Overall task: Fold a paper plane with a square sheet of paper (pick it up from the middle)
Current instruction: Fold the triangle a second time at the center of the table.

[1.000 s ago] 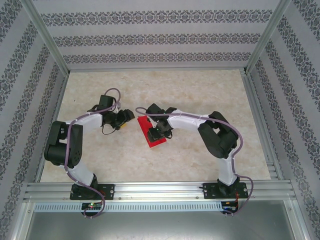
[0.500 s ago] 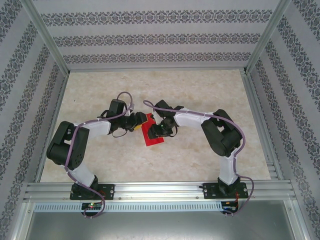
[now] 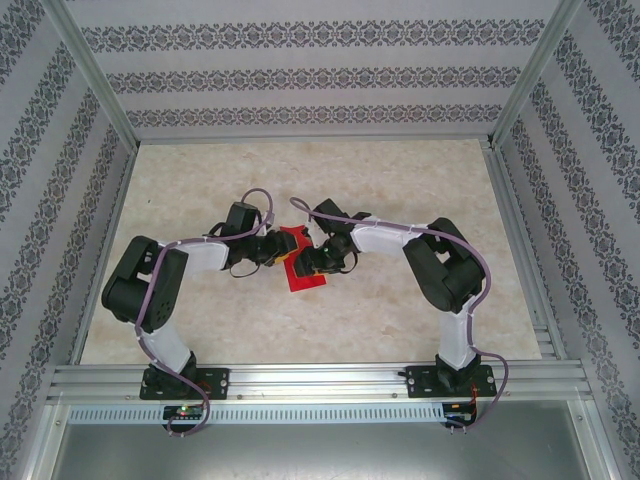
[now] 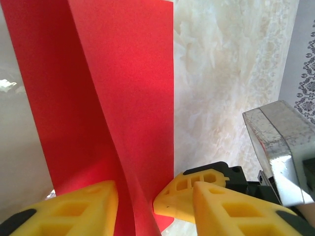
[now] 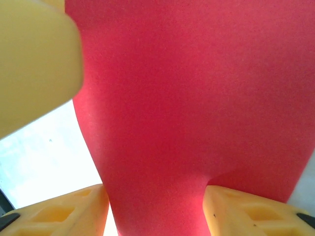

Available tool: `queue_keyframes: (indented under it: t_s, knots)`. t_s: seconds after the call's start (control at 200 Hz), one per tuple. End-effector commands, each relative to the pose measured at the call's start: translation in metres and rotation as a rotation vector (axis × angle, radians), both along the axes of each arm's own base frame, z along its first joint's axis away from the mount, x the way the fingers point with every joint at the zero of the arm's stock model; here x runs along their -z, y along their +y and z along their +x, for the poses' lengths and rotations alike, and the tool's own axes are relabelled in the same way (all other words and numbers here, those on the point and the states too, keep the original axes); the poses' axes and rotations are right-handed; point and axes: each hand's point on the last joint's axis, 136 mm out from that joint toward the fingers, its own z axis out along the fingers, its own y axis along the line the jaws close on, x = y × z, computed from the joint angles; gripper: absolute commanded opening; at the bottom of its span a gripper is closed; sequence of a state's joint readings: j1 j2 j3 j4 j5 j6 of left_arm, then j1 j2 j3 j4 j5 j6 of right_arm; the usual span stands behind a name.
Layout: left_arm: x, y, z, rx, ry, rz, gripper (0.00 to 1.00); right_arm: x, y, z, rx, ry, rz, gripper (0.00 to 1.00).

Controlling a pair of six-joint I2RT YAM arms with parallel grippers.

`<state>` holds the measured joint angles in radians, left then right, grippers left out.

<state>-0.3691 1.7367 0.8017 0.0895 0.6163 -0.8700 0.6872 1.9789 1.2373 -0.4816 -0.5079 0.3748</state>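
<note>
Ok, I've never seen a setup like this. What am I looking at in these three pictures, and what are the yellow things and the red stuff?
These are two robot arms bolted to the near edge of a table. They are working on a sheet of red paper that lies between them. The wide picture comes from a fixed camera above and behind the arms. The other two come from a small camera on each wrist, so the yellow blocks in the bottom corners are that arm's own fingers. The left gripper has its fingers apart, one on either side of a raised fold in the paper. The right gripper has red paper spanning the gap between its fingers. I cannot tell whether it is pinching the paper.
</note>
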Motion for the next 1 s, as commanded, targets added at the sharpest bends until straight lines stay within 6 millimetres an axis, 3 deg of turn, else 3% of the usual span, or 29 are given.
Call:
queue_keyframes:
  t_s: [0.0,0.29,0.435,0.52,0.739,0.994]
  knots:
    - [0.002,-0.008,0.008,0.017,-0.028,-0.002,0.41,0.016,-0.004,-0.009,0.004,0.037,-0.007,0.61]
    - [0.014,-0.008,0.014,0.01,-0.021,0.029,0.28,-0.016,-0.001,0.012,0.054,-0.025,0.11,0.65]
    - [0.018,-0.006,0.013,0.018,-0.015,0.054,0.21,-0.034,-0.003,0.03,0.1,-0.075,0.146,0.57]
    - [0.019,-0.005,0.013,0.022,-0.016,0.07,0.19,-0.039,-0.004,0.04,0.117,-0.1,0.133,0.47]
    - [0.02,-0.002,0.012,0.024,-0.012,0.082,0.17,-0.012,-0.011,0.051,0.161,-0.072,0.023,0.32]
    - [0.014,-0.006,-0.003,0.051,0.008,0.036,0.25,0.01,-0.02,0.05,0.197,-0.035,-0.046,0.28]
